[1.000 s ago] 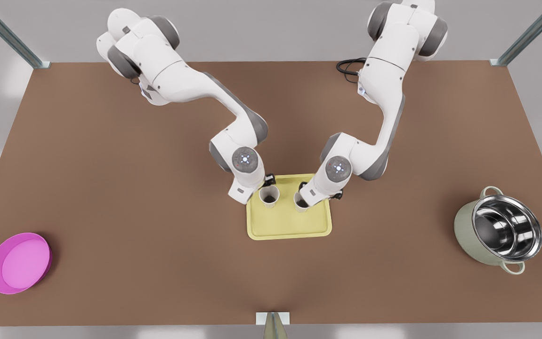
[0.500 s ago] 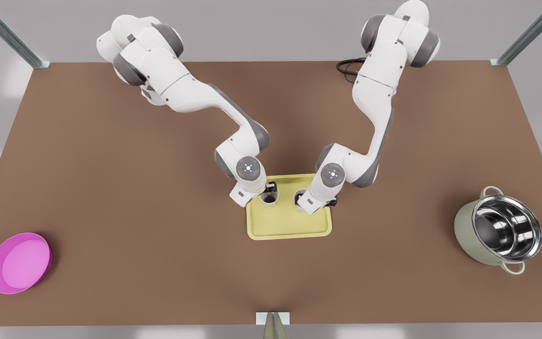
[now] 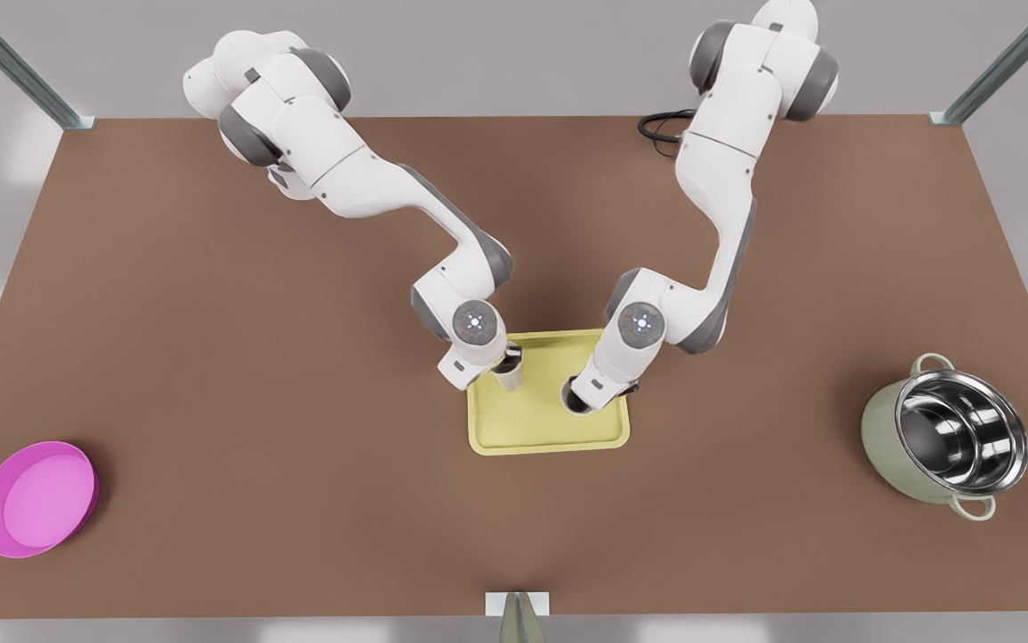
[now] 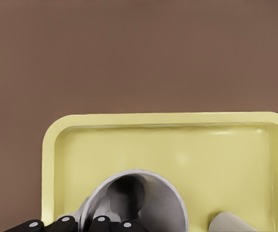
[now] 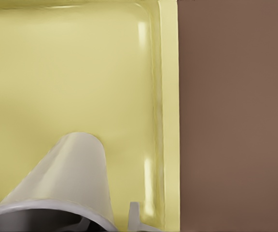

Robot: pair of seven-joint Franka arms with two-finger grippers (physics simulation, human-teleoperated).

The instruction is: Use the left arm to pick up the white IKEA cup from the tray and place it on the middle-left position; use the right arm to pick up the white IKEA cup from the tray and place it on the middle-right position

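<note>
Holding, left gripper (image 4: 107,223): closed on the wall of the left arm's cup (image 4: 139,203), one finger inside the rim and one outside. This arm is on the front view's right.
Holding, right gripper (image 3: 510,362): judged closed on the right arm's cup (image 3: 510,377), which sits tight against the hand at the tray's edge on the front view's left. A pale fingertip shows beside the cup wall in the right wrist view.
Cups: both are over the tray (image 3: 549,433). Whether their bases have cleared the tray floor cannot be told for certain.
Why the rim pinch: the cups have no handle, and a thin wall fits between narrow fingers. The open mouth also leaves room for the inner finger.
Why one arm each: the cups stand side by side, so each arm takes the nearer one without crossing the other.
Step in hand: probably the lift off the tray, with placement not yet done.
Goals: bare brown table (image 3: 299,375) to either side of the tray.
Risk: a base could catch on the tray's low rim if carried sideways too low.
Bystanders: the pink dish (image 3: 36,498) and the pot (image 3: 947,439) are well apart from the work.
</note>
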